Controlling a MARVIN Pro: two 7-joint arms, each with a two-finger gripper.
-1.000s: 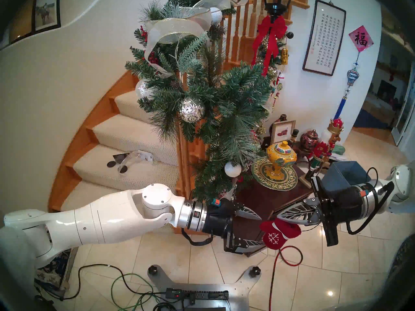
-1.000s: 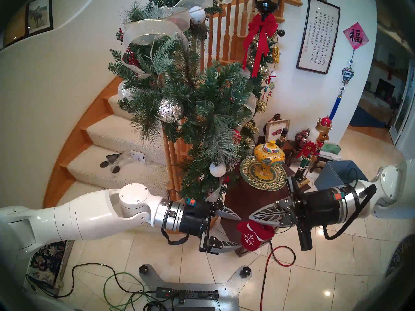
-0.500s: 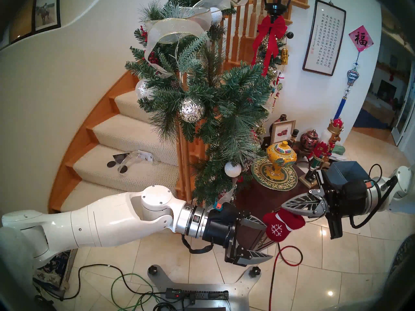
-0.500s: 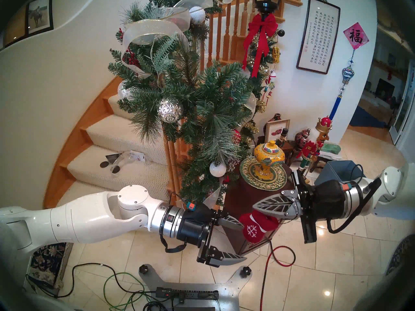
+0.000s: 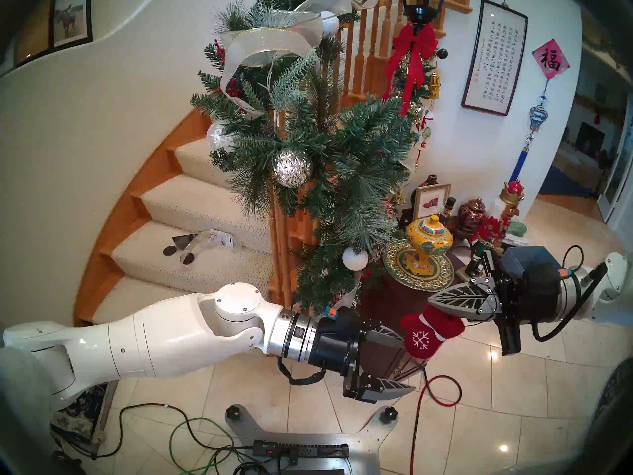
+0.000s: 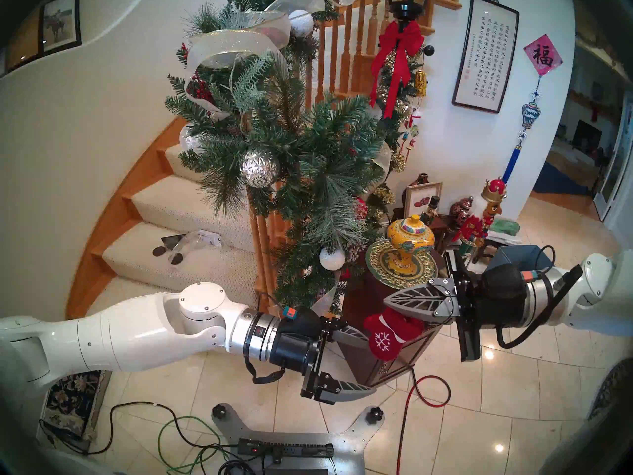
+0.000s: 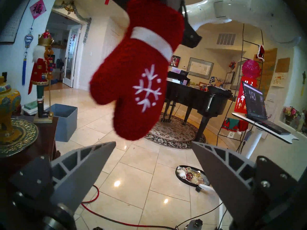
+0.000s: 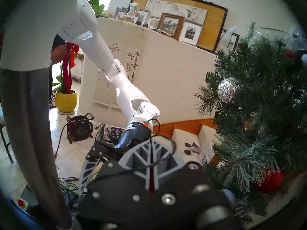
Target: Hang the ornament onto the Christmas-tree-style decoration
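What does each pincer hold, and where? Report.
Right pincer: shut on the mitten's cuff end, mitten dangling. Left pincer: open, holding nothing.

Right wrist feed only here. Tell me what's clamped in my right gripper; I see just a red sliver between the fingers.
Observer: A red mitten. The right gripper pinches its top end, and the rest hangs below the fingers.
Operator: Report the left gripper's jaws.
Observer: The left gripper is wide open and holds nothing. In its wrist view the mitten's tip hangs just above the gap between its fingers.
Operator: Say whether it's on the garland.
Observer: Not yet. The mitten hangs clear of the garland, to the lower right of its branches in the head views.
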